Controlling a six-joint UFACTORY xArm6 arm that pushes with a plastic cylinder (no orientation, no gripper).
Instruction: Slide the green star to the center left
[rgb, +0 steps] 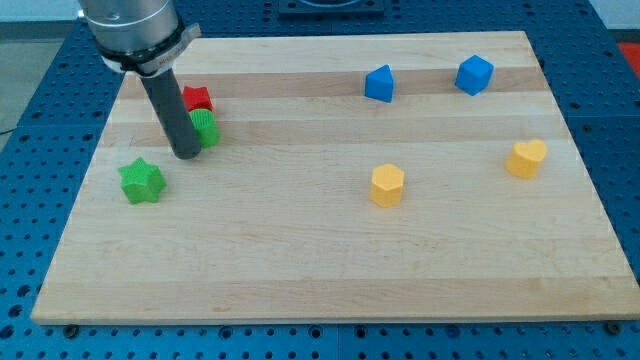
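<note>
The green star (142, 181) lies in the left part of the frame, close to the left edge of the wooden board (330, 270) and roughly at mid-height of it. It lies flat and stands apart from every other block.

My tip (186, 155) rests on the board up and to the right of the green star, near it but with a clear gap of bare wood between them. The tool is a plain rod with no jaws: it holds nothing and cannot open or close. Directly behind the rod sits a second green block (206, 128), partly hidden, but its shape can be seen to be a cylinder; whether the rod touches it cannot be told. A red block (198, 98), also partly hidden, sits just above that one.

Four blocks lie well apart on the right side of the frame: two blue blocks (379, 84) (474, 75) near the top, a yellow block (387, 185) at centre, and a yellow heart-like block (527, 158) towards the right edge.

Step in hand, as judged: the star already occupies approximately the centre-left area, so the task appears near completion or in final adjustment.

Next move, if any correction is required: bring my tip to the star's side opposite the intended travel, without disturbing the nearby green and red blocks, then push briefly. A long push risks driving the star off the left edge.
</note>
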